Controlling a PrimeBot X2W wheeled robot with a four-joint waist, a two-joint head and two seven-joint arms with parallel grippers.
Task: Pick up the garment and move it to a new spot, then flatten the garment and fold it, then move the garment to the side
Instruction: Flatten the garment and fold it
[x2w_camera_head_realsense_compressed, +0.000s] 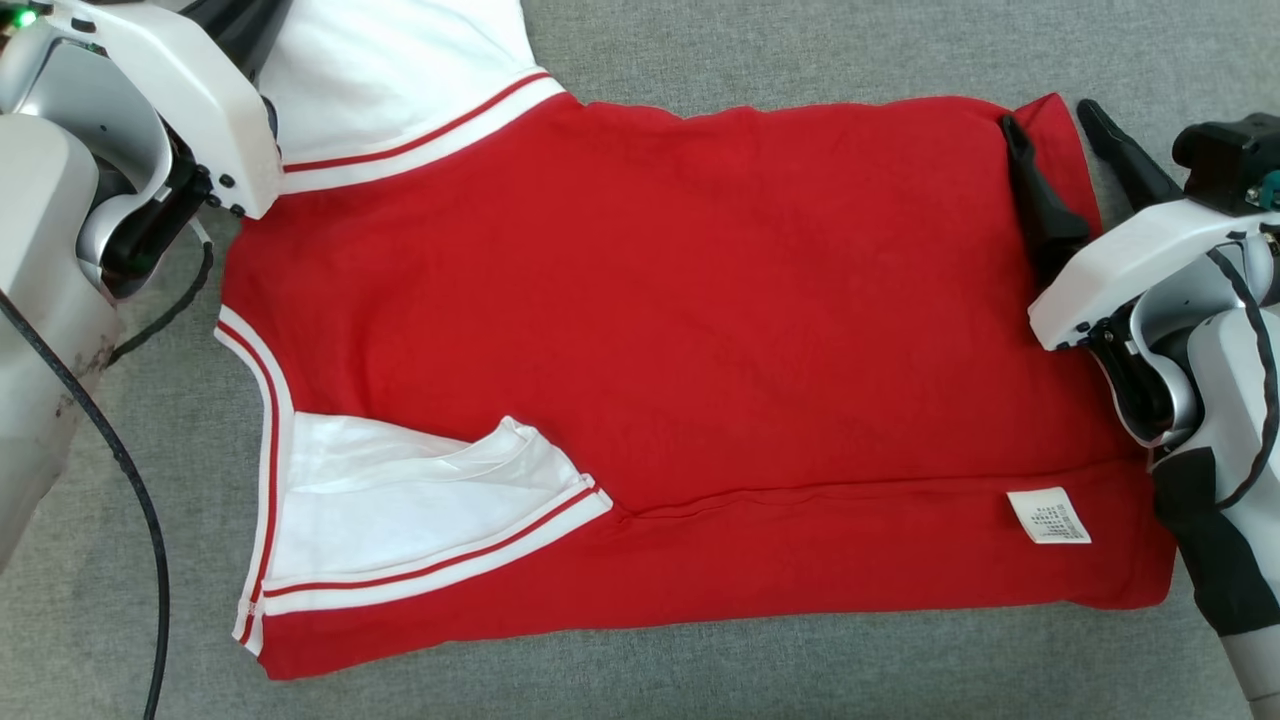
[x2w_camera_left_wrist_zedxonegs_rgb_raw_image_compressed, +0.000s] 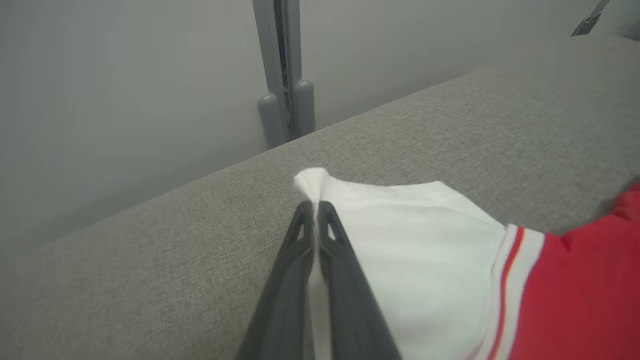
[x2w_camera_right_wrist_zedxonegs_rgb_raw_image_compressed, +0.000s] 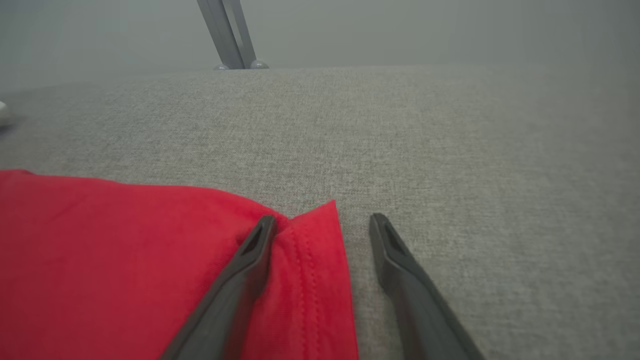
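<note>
Wrist views: left pincer (x2w_camera_left_wrist_zedxonegs_rgb_raw_image_compressed: 315, 207) clamped on sleeve (x2w_camera_left_wrist_zedxonegs_rgb_raw_image_compressed: 400, 240) of garment (x2w_camera_left_wrist_zedxonegs_rgb_raw_image_compressed: 590, 290); right pincer (x2w_camera_right_wrist_zedxonegs_rgb_raw_image_compressed: 324, 220) apart astride hem (x2w_camera_right_wrist_zedxonegs_rgb_raw_image_compressed: 315, 285).

**Soft, even light**

From my head the picture is bright and crisp, with only faint shadows on the grey cloth (x2w_camera_head_realsense_compressed: 700, 60). My wrist views are softer: the wall (x2w_camera_left_wrist_zedxonegs_rgb_raw_image_compressed: 125, 100) behind is hazy, and my fingers (x2w_camera_left_wrist_zedxonegs_rgb_raw_image_compressed: 345, 280) blur toward the bottom edge.
</note>
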